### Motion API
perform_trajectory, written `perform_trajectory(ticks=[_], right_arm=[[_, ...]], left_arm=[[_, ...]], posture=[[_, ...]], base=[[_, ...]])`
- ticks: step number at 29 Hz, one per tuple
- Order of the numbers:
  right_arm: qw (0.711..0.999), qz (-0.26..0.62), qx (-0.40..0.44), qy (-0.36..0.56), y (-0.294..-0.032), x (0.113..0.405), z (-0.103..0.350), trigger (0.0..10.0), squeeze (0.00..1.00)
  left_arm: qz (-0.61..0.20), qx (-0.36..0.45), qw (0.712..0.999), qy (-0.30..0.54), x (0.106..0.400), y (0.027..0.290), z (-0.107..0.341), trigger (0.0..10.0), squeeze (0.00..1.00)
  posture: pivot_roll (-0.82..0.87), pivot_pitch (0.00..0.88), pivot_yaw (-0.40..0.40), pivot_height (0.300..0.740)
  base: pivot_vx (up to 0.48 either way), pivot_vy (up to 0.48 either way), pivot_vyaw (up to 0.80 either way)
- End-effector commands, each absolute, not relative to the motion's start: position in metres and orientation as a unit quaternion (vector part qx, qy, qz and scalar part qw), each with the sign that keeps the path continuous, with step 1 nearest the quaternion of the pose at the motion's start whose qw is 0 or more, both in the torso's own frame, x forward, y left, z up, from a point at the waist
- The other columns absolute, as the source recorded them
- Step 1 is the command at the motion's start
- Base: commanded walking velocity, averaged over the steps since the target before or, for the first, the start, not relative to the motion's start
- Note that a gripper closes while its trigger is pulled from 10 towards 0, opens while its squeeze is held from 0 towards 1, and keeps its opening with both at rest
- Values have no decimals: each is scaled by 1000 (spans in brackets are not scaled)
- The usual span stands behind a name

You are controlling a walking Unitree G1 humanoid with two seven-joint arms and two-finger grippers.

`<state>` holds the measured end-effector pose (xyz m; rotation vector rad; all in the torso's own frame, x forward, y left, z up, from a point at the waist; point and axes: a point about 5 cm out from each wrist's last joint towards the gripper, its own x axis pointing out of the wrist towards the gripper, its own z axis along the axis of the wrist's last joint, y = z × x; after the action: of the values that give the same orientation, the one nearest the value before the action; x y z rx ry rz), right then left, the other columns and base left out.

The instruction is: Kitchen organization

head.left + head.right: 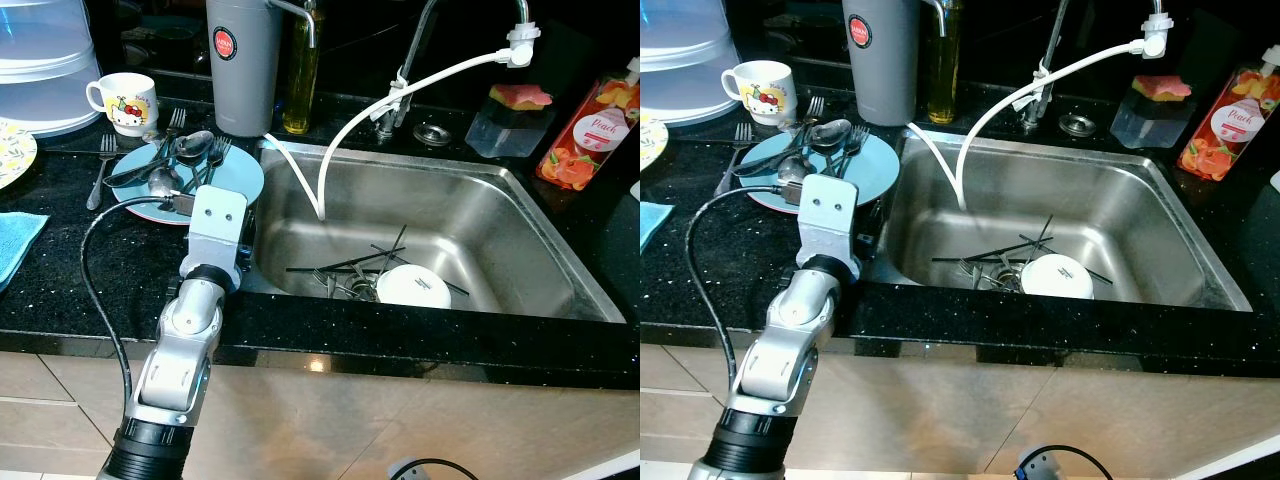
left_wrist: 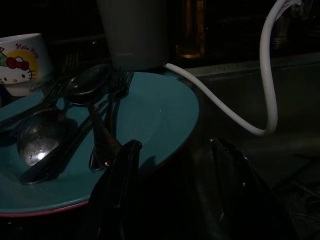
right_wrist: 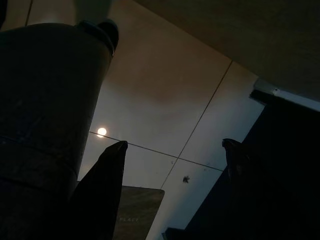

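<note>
The blue plate (image 1: 240, 175) on the black worktop (image 1: 60, 290) holds spoons (image 2: 37, 140) and forks. The sink (image 1: 520, 215) holds a white bowl (image 1: 414, 286) among utensils. The left gripper (image 2: 172, 155), jaws apart and empty, sits at the plate's near rim.

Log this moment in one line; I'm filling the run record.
left pincer: open, at round blue plate edge | steel spoons on plate | right pincer: open, idle | white bowl in sink

A grey canister (image 1: 243, 62) and an oil bottle (image 1: 300, 75) stood behind the sink. A pink soap bottle (image 1: 587, 130) and a sponge (image 1: 520, 97) sat right; a blue cloth (image 1: 15, 243) lay left.
</note>
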<state>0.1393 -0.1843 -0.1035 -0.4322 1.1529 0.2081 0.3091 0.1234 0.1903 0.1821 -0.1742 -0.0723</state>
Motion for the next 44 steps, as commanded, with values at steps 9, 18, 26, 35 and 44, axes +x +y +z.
perform_trajectory(ticks=[9,18,26,35,44], right_arm=[[807,94,-203,547,-186,134,-105,10000,0],[807,93,-201,547,-186,134,-105,10000,0],[807,93,-200,548,-186,133,-105,10000,0],[808,91,-198,548,-185,134,-105,10000,0],[808,91,-196,548,-184,135,-105,10000,0]], left_arm=[[-51,93,991,-81,310,117,186,10000,0],[-53,94,991,-80,309,117,186,10000,0],[-52,92,991,-78,309,117,186,10000,0],[-51,93,991,-76,309,119,185,10000,0],[-52,94,991,-75,309,118,185,10000,0]], posture=[[244,15,-96,740],[241,16,-94,740],[240,22,-95,740],[238,26,-88,740],[236,31,-89,740]], base=[[0,0,0],[0,0,0],[0,0,0],[0,0,0],[0,0,0]])
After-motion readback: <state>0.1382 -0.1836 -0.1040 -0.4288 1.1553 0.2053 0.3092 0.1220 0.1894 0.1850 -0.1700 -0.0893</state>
